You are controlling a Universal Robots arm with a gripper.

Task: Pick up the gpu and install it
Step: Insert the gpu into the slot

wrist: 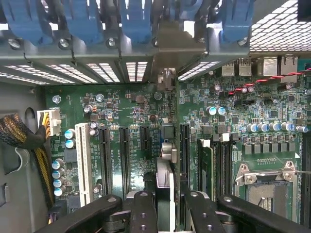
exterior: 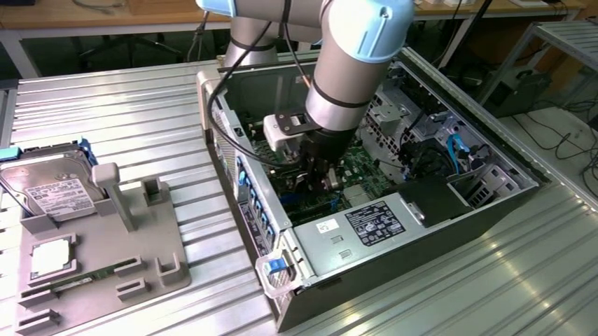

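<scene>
One arm reaches down into the open computer case [exterior: 439, 231], which lies on its side on the ribbed metal table [exterior: 122, 105]. Its gripper [exterior: 316, 183] is low inside the case, close over the green motherboard [wrist: 121, 104]. In the wrist view the two black fingers [wrist: 144, 213] stand partly closed on either side of a thin card seen edge-on, the gpu [wrist: 165, 189], and they hold it between them. The card stands upright on its edge, running straight ahead of the gripper toward the rear wall of the case, where its pale metal bracket [wrist: 167, 53] lines up with one of the vented slot openings. A row of blue latches [wrist: 136, 19] sits along that wall, beyond the bracket.

Long black expansion slots [wrist: 124, 155] lie on the board just to one side of the held card, with a white slot [wrist: 83, 162] farther out on that side and a bundle of braided cables [wrist: 22, 136] past it. On the other side of the card are the memory slots [wrist: 214, 165] and the bare processor socket [wrist: 265, 182]. Whether the card's lower edge is already seated in its slot cannot be told, since the fingers and the card itself hide it.

Well away from the gripper, outside the case at the exterior view's left, a grey holder tray [exterior: 140, 266] carries a silver hard drive [exterior: 52, 192].
</scene>
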